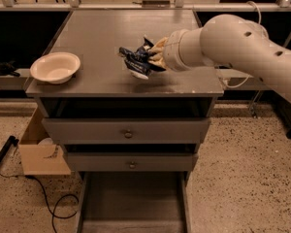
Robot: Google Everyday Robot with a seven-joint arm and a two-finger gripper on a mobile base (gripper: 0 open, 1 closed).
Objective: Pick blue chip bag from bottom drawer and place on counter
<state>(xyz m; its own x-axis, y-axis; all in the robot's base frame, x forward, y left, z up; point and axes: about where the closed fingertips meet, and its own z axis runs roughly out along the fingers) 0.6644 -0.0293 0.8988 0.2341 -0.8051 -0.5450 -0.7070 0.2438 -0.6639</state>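
Note:
My gripper (148, 57) is shut on the blue chip bag (135, 62), a crumpled dark navy foil bag with a white patch. It holds the bag over the front middle of the counter (111, 33), low over the surface; I cannot tell if the bag touches it. The arm reaches in from the right. The bottom drawer (133, 203) is pulled out below, a wide grey tray with nothing visible inside.
A white bowl (55, 67) sits on the counter's front left corner. Two knobbed drawers (128, 134) are closed below the counter. A cardboard box (41, 152) and a black cable lie on the floor at the left.

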